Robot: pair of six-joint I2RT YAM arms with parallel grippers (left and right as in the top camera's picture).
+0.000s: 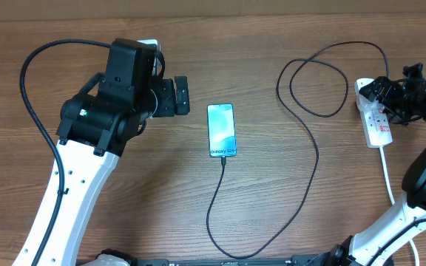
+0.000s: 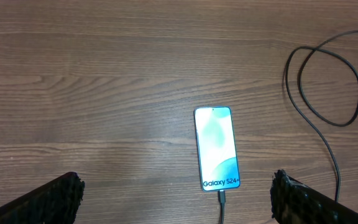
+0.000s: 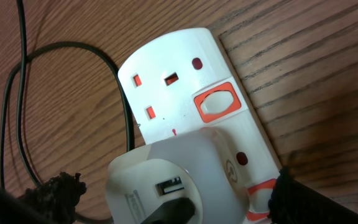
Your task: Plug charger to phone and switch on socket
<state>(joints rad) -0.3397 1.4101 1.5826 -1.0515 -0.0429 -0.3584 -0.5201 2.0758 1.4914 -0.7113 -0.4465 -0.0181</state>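
Smartphone (image 1: 221, 130) lay face-up, its Galaxy screen lit, near the middle of the wooden surface (image 1: 235, 44). The black charger cable (image 1: 317, 151) met the phone's bottom edge at 6 o'clock, then swept round toward 3 o'clock. There it looped before the white power strip (image 1: 379, 125) at the surface's 3 o'clock edge. The left tool (image 1: 181, 95) hovered at the phone's 10 o'clock, fingers spread fully apart and holding nothing. The right tool (image 3: 176, 190) hung over the strip's 12 o'clock end, likewise wide open and gripping nothing. Its fingertips stood either side of a white adapter (image 3: 191, 155) plugged in there. A red rocker switch (image 3: 215, 104) sat at the adapter's 1 o'clock, beside an unused outlet.
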